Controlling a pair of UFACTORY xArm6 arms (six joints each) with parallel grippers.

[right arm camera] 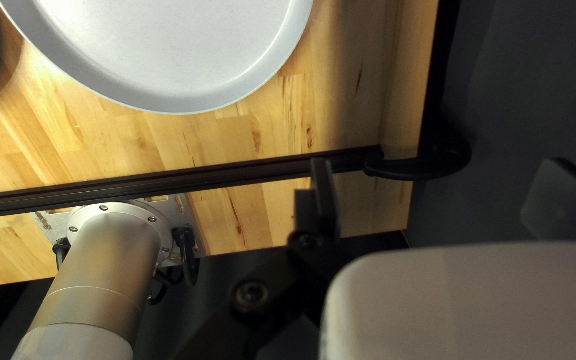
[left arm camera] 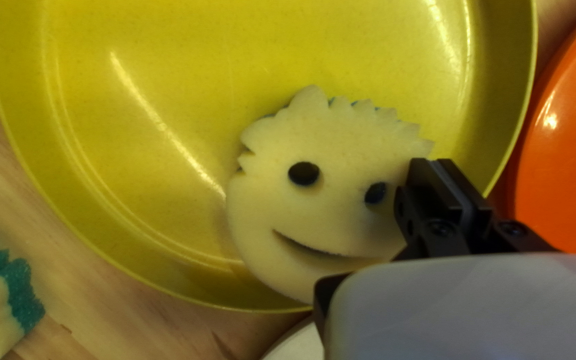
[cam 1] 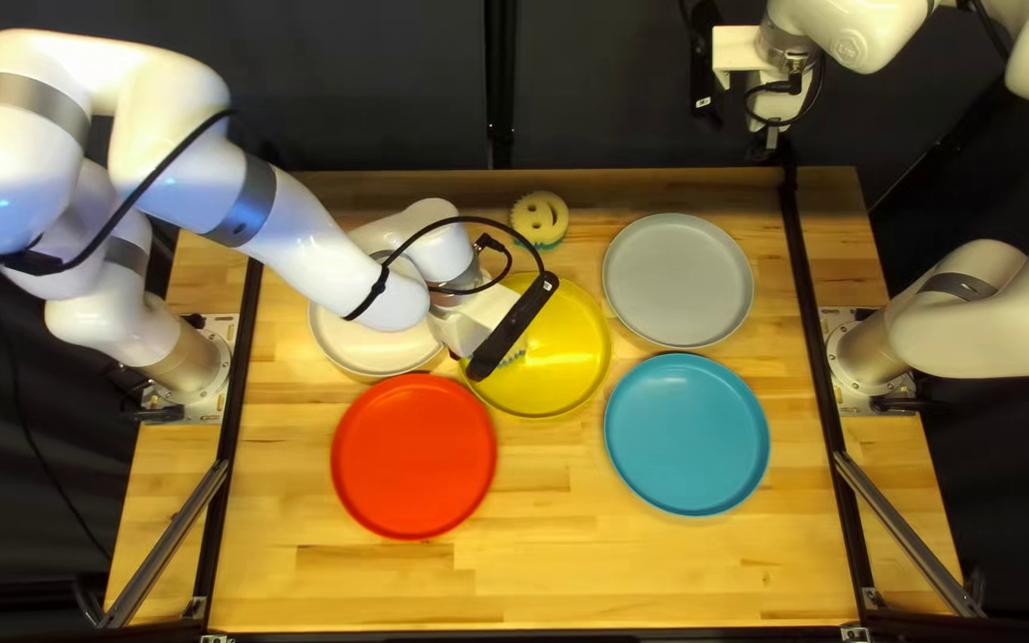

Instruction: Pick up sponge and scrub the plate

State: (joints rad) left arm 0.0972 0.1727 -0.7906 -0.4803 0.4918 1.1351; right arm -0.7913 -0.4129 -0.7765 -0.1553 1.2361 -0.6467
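In the top left view my left gripper (cam 1: 467,339) is low over the yellow plate (cam 1: 574,357), partly hidden by its camera mount. In the left wrist view a cream smiley sponge (left arm camera: 328,147) with a blue underside lies face up inside the yellow plate (left arm camera: 168,60), near its rim. My left gripper (left arm camera: 449,167) is shut on the sponge's edge beside one eye; the pinched part is hidden behind the fingers. My right gripper (right arm camera: 435,193) stands open off the table's side, holding nothing; in the top left view its fingers are partly hidden beneath its mount (cam 1: 738,50).
Around the yellow plate lie a red plate (cam 1: 415,456), a white plate (cam 1: 366,345) under my left arm, a grey plate (cam 1: 678,280) and a blue plate (cam 1: 687,435). A second smiley sponge (cam 1: 540,218) sits behind the yellow plate. Dark rails (cam 1: 803,298) run along both sides.
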